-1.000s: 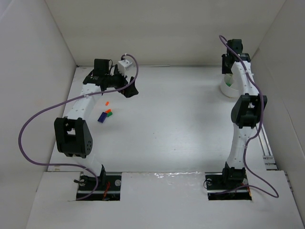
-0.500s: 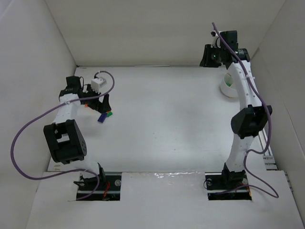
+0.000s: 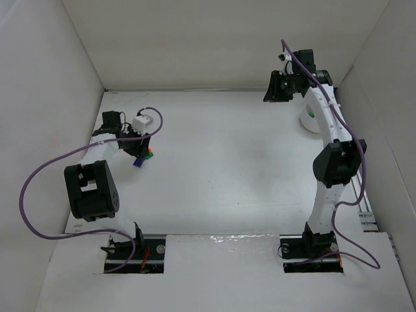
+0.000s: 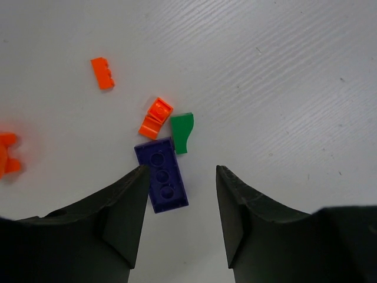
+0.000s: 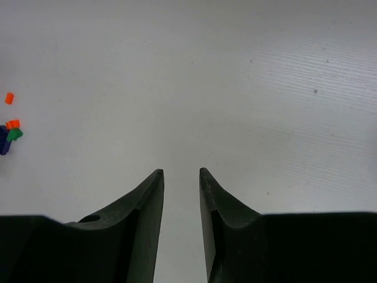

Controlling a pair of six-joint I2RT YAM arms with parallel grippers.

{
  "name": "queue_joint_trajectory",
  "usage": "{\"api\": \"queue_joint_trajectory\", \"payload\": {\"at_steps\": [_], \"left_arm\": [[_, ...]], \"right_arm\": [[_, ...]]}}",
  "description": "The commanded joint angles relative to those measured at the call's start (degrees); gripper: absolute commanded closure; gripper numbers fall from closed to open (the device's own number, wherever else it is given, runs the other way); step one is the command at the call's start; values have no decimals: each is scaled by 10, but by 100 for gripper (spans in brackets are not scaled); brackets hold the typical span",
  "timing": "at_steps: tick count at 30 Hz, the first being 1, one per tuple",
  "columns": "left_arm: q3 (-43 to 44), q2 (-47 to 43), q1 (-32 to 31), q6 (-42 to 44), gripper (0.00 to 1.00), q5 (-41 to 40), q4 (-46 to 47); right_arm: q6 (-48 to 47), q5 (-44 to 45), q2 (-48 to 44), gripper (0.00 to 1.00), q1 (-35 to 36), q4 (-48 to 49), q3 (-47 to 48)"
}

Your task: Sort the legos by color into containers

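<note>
The legos lie at the table's left: a dark blue brick (image 4: 161, 174), a green one (image 4: 181, 132) and an orange one (image 4: 155, 118) huddle together, with two more orange pieces (image 4: 103, 73) (image 4: 7, 154) off to the left. My left gripper (image 4: 181, 171) hovers low over them, open, the blue brick's end just inside its left finger (image 4: 126, 194), nothing gripped. In the top view this gripper (image 3: 140, 148) covers most of the pile; the blue brick (image 3: 138, 161) peeks out. The white cup (image 3: 311, 120) sits far right, partly behind the right arm. My right gripper (image 3: 276, 88) hangs left of it, open and empty (image 5: 181, 172).
White walls close in the table on the left, back and right. The left arm's purple cable (image 3: 39, 175) loops out toward the left wall. A metal rail (image 3: 364, 208) runs along the right edge. The distant bricks (image 5: 12, 132) appear at the right wrist view's left edge.
The left arm drew back toward the left wall and came down over the bricks, its jaws narrowing. The right arm rose from the cup and swung left.
</note>
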Motion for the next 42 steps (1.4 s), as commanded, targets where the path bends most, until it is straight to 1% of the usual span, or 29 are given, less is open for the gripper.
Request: {"api": "queue_joint_trajectory", "payload": {"at_steps": [1,7,15,19,24,28,30,32,36,38,42], "left_arm": [[2,21,-19,-28,55,-25,38],[28,70,-33,-49,56,-41,51],[28,89,-38,-60,57,-41,63],[49,105,-43,-60,57,-41,58],[54,116,-48,-55,62,-41,52],[49,110,-54,-50,62,-34,57],[49,110,-59,-43,65,-34,52],[41,110,-59,-43,66,-47,57],[20,93,-59,-49,62,-54,80],[20,93,-59,-54,62,-54,80],[34,107,-29,-54,58,-42,63]], "right_arm": [[6,-12,-2,64,3,6,4],[11,-7,9,64,3,6,10],[11,-1,14,64,3,1,21],[11,-1,20,64,3,-5,31],[11,10,26,65,3,-5,37],[11,10,26,65,3,-5,37],[11,10,26,65,3,-5,37],[11,10,26,65,3,-5,37],[11,10,26,65,3,-5,37],[11,10,26,65,3,-5,31],[11,10,26,65,3,-5,31]]}}
